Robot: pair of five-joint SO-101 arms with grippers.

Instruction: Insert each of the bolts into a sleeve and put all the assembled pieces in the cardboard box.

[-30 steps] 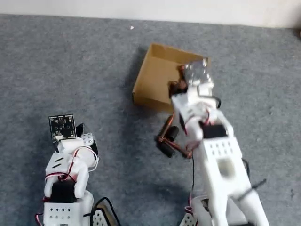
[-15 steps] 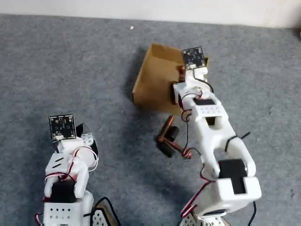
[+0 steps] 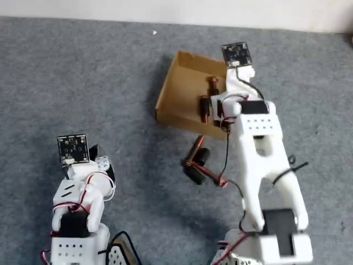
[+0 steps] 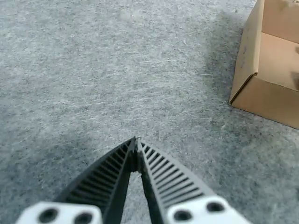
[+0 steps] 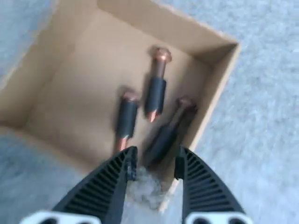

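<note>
One cardboard box (image 3: 168, 96) was counted on the worktop (image 3: 94, 77). Three assembled pieces (image 5: 157, 84), each a bolt seated in a sleeve, were counted inside it in the right wrist view, and two of them were made out from the high view. Outside the box, two loose black sleeves (image 3: 202, 155) were counted close together with loose copper-coloured bolts (image 3: 196, 144), whose number could not be told. Two arms were counted, the left arm (image 3: 77, 199) and the right arm (image 3: 256, 143). Two end effectors were counted with them, the left end effector (image 4: 137, 148) and the right end effector (image 5: 155, 157).
</note>
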